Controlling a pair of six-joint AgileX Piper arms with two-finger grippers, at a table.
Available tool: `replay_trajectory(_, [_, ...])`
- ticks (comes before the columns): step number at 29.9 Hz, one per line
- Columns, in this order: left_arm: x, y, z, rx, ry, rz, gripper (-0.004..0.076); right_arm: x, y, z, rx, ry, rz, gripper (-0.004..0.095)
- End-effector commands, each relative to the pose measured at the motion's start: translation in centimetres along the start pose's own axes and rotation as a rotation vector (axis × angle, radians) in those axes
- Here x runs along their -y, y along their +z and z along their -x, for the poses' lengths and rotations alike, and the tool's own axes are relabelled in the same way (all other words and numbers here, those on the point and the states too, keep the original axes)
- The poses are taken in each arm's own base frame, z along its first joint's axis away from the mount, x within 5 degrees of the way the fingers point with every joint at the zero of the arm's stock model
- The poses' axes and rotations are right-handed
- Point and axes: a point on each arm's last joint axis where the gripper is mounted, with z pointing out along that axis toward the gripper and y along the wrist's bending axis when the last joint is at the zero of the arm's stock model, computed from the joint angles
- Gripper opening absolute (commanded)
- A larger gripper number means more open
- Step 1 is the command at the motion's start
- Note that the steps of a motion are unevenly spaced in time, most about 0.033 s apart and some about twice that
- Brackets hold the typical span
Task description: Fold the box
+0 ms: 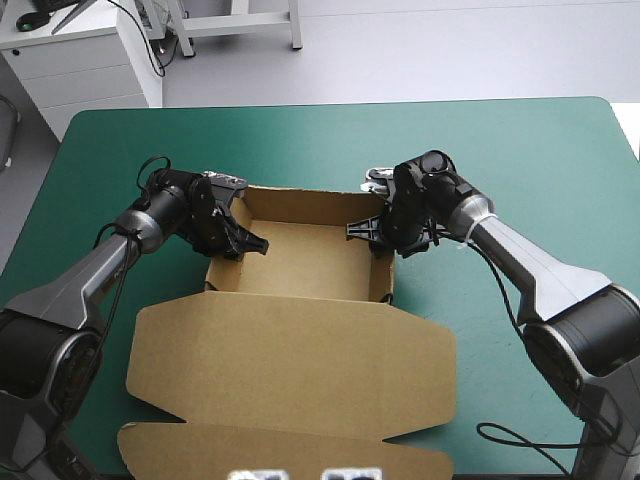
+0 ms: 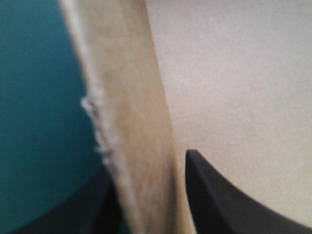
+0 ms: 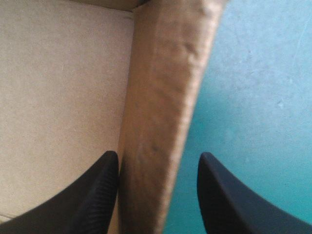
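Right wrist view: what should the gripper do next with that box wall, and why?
Probably shut the right gripper on the box's side wall. The wall stands upright between its fingers: the inner finger lies against it, but teal-green cover shows between the wall and the outer finger, so nothing is pinched yet.

Upright wall of box [image 3: 161, 97], right pincer [image 3: 158, 153] parted astride it, teal-green cover [image 3: 253, 97] outside

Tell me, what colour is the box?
Brown. The box shows best in the high view.
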Motion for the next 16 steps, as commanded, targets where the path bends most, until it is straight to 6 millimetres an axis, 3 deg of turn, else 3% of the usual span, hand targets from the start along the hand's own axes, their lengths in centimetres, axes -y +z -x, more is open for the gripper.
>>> replay_trajectory(1, [0.9, -1.8, 0.0, 0.028, -0.014, -0.041, 0.0470, 0.0, -2.6, 0.3, 0.072, -0.001, 0.021, 0.0470])
replay_trajectory(10, [0.9, -1.9, 0.0, 0.022, -0.013, -0.038, 0.0496, -0.5, -4.9, 1.2, 0.111, 0.001, 0.049, 0.0470])
replay_trajectory(16, [1.0, -3.8, 1.1, 0.052, -0.004, -0.036, 0.0496, -0.8, -6.8, 1.7, 0.136, -0.007, 0.058, 0.0470])
